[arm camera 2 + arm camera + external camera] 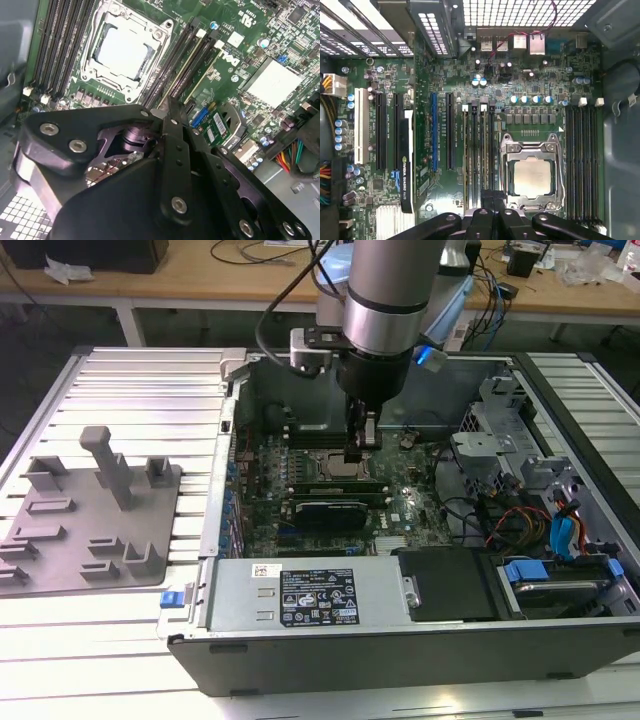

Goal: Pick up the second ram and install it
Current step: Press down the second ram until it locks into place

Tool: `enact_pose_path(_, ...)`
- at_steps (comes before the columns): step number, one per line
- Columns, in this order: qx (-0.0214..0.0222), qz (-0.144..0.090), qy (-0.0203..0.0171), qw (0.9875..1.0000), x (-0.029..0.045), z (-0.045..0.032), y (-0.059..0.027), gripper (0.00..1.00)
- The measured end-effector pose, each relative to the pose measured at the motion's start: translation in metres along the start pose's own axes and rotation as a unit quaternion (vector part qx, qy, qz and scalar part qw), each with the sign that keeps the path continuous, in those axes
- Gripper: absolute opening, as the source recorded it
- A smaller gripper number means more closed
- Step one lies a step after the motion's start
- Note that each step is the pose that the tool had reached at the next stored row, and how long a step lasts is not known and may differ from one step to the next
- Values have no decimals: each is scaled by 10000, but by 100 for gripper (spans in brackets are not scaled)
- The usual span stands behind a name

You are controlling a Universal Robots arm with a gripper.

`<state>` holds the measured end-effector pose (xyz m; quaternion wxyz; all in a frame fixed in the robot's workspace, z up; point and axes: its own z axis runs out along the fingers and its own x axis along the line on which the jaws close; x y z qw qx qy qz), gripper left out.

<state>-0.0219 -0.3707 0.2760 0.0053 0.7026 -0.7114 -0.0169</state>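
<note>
My gripper (355, 455) hangs inside the open computer case (400, 640), fingers pointing down at the memory slots beside the processor socket (335, 465). Its fingers are shut together with nothing long sticking out between them. A narrow green stick, the second ram (330, 484), sits edge-up in a slot just below the fingertips. In the second wrist view the gripper (170, 107) closes right over the end of the slots, where a stick with a pale edge (197, 67) stands seated. In the first wrist view the gripper (492, 197) sits above the slot row (479, 150).
A grey fixture plate (90, 530) with upright posts lies on the slatted table at the exterior view's left. A graphics card (330, 512), the power supply (300, 600), cable bundles (520, 520) and drive bays (560, 580) crowd the case around the motherboard.
</note>
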Motion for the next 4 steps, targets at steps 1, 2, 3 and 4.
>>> enact_pose_path(1, 0, 0, 0, 10000, 0, 0, 0, 8)
enact_pose_path(2, 0, 0, 0, 10000, 0, 0, 0, 8)
enact_pose_path(3, 0, 0, 0, 10000, 0, 0, 0, 8)
enact_pose_path(4, 0, 0, 0, 10000, 0, 0, -1, 8)
